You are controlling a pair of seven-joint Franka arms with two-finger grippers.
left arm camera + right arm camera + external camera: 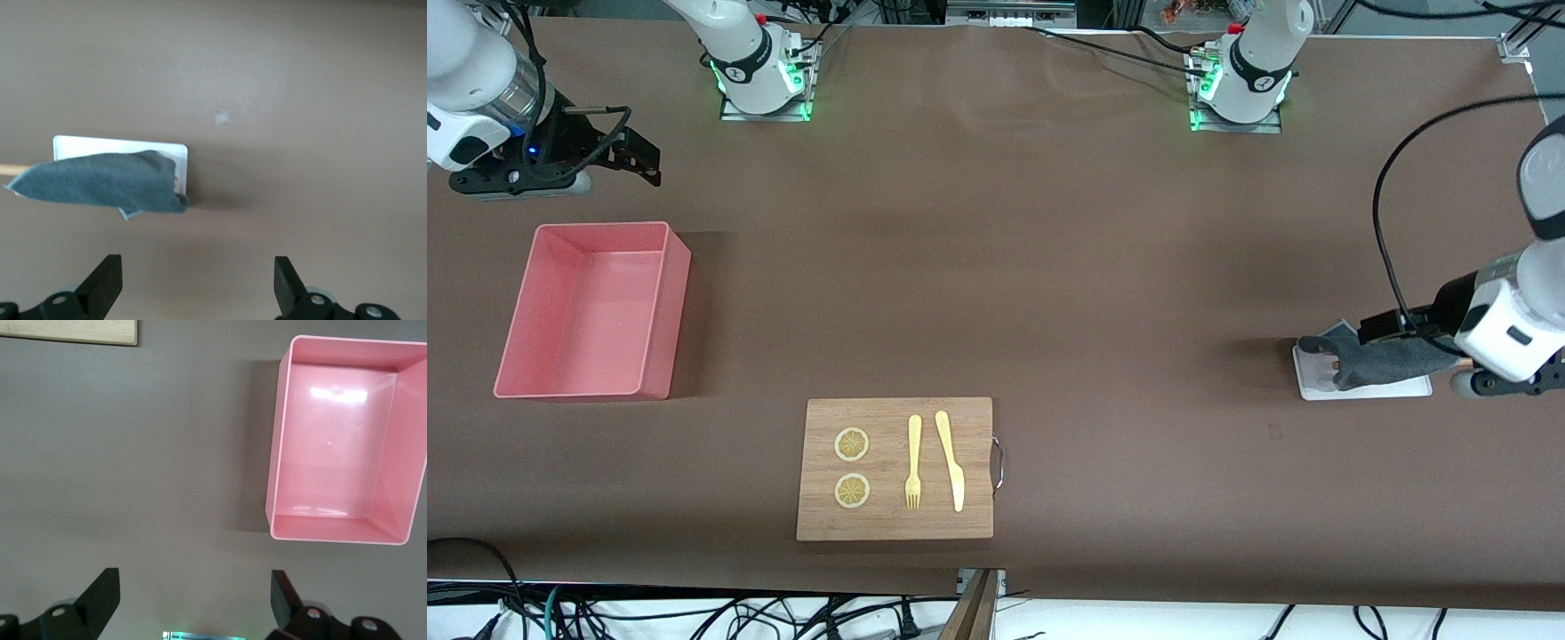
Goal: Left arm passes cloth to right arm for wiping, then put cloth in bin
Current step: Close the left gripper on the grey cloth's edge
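Two grippers hang released over the brown bench (1049,267), neither grasping anything. The left gripper (198,283) is above the left arm's end of the bench, fingers (105,280) spread wide, just beside the white tray (1360,384). The cloth (1383,360), dark grey, lies draped across that tray, with one end spilling past the tray's edge. The right gripper (193,600) waits, jaws apart, over bare bench at the right arm's end, near the pink bin (591,311), which stands with nothing in it. Nearer the front camera, about mid-bench, a wooden cutting board (895,469) carries two lemon slices (852,444), a yellow fork (913,460) and a yellow knife (951,460) lying side by side.
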